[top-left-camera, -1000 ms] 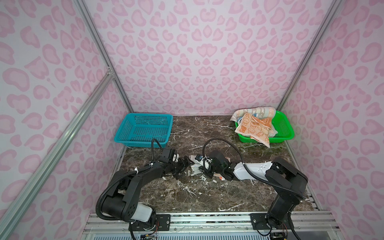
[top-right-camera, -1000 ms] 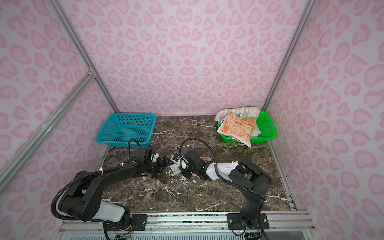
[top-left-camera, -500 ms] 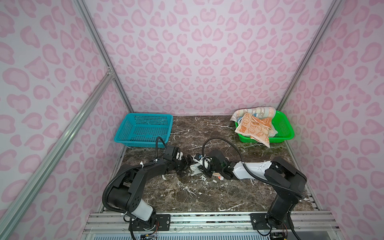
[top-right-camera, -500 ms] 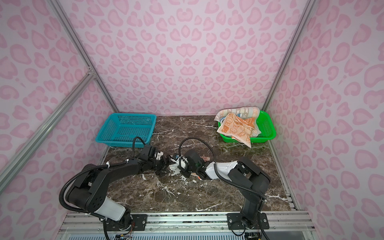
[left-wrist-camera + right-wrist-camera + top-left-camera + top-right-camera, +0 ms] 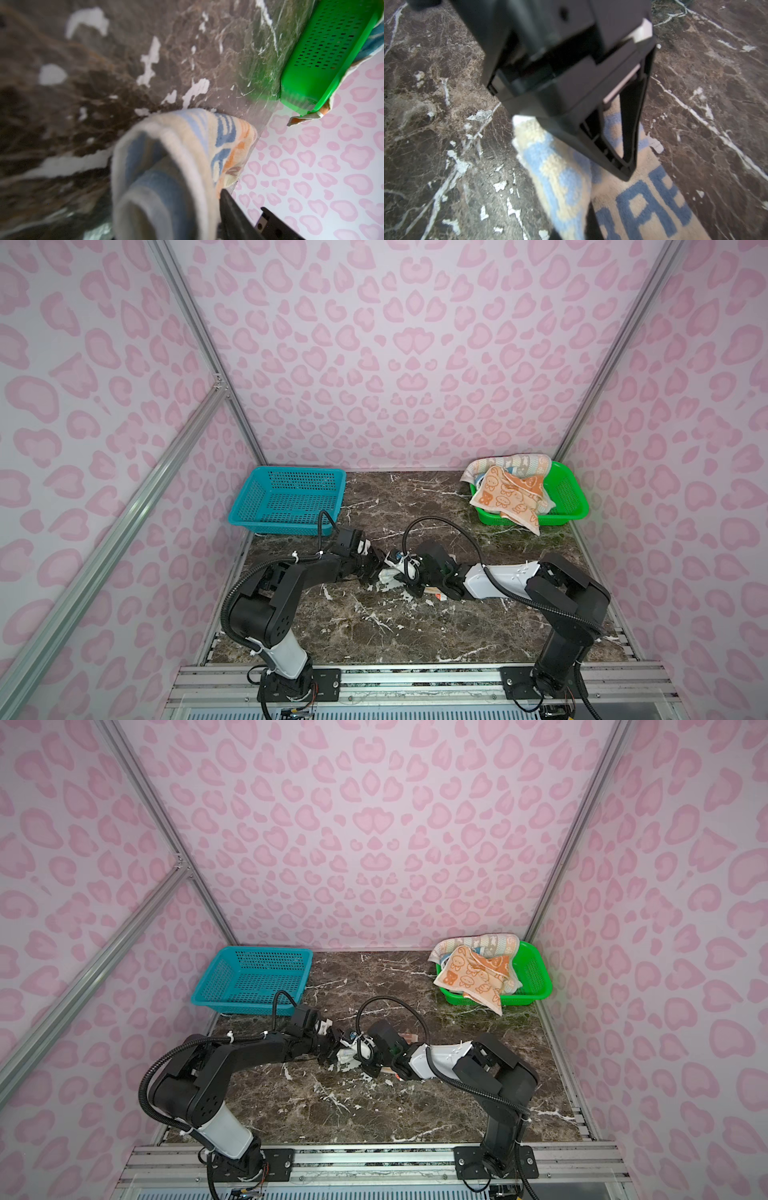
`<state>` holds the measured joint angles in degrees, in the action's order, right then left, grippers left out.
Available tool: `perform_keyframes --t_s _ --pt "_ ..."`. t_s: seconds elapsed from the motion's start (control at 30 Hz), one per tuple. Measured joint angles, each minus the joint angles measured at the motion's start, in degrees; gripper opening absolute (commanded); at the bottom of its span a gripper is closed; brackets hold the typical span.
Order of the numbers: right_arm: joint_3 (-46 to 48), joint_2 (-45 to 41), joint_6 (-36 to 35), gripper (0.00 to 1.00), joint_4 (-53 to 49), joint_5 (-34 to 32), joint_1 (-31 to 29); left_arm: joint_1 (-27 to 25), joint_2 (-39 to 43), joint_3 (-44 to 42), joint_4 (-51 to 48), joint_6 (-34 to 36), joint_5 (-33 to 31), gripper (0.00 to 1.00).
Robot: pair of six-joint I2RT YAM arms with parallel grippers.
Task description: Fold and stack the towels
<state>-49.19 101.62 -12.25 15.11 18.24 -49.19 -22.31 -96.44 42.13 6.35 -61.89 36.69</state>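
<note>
Two hands, one cloth: L hand still closing & R hand tight on blue RABBIT towel.

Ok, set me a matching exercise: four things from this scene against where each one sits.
Things:
1 blue basket
2 green basket
3 orange face-print towel
4 blue-lettered towel

Places:
A centre of the marble table
B back left
C back right
D draped over the green basket's front rim

Pairs: 1-B, 2-C, 3-D, 4-A.
</note>
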Motion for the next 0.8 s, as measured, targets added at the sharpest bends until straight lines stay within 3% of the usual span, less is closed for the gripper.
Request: perform_keyframes --t_s 0.03,0.13,0.27,0.57,0.8 --pt "0.0 0.0 0.0 0.13 0.0 0.0 -0.1 0.0 -0.1 0.2 0.0 0.0 0.0 0.03" --pt "0.0 -0.2 0.0 0.41 -0.2 0.0 -0.3 0.0 -0.1 0.7 -0.4 0.4 0.0 0.03" --pt "0.3 -2.3 0.0 0.52 -1.4 -0.2 -0.7 0.0 -0.1 0.8 -0.9 1.2 -0.3 0.03" --pt "0.7 -8.4 7.0 0.54 -3.9 -1.6 3.0 0.1 0.7 1.7 -5.3 6.1 -1.2 0.03" --pt "-4.4 -1.9 9.8 0.53 -6.5 -3.5 2.5 0.1 0.7 2.3 -6.7 7.5 -1.4 0.03"
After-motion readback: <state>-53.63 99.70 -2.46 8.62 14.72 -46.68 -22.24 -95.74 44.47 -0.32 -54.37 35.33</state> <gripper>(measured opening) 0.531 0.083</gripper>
